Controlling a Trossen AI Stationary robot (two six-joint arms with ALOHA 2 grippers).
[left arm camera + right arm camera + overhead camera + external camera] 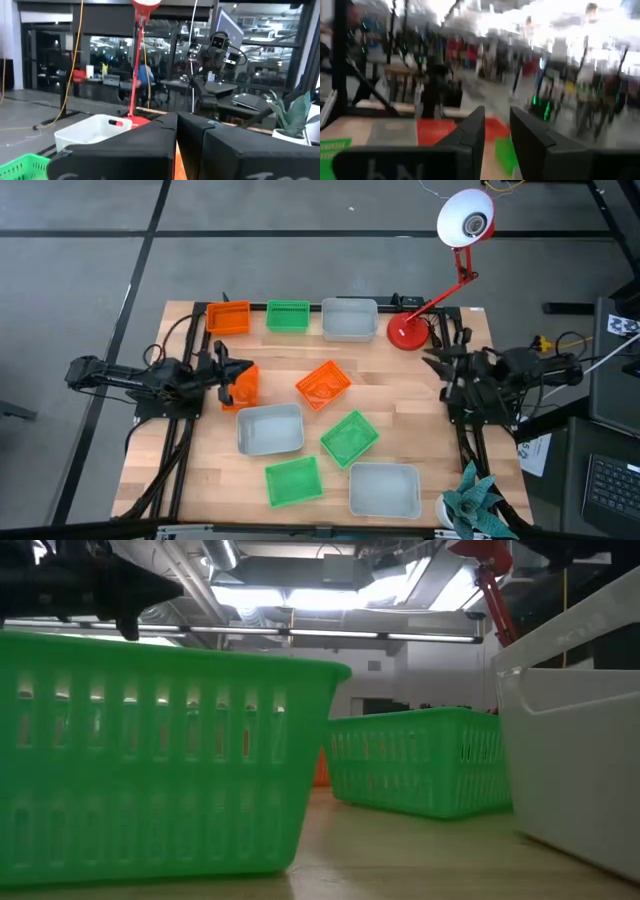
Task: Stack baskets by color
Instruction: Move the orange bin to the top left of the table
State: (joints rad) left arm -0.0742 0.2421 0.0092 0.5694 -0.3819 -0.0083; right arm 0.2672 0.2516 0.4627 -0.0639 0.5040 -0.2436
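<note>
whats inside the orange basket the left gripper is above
From above, the left gripper is shut on nothing above an orange basket lying flat on the table. Nothing shows inside, though the fingers cover part of it.

The wooden table (400,410) stands on a grey floor (80,270) crossed by dark seams. A red-based desk lamp (410,330) with a white shade sits at the table's far edge, and a leafy plant (478,502) stands at its near right corner. A laptop keyboard (612,485) lies to the right. The low view shows a ceiling with bright strip lights (300,600) and exposed pipes. Beyond the table, glass partitions (100,55) front what seems to be an office with desks.
</note>
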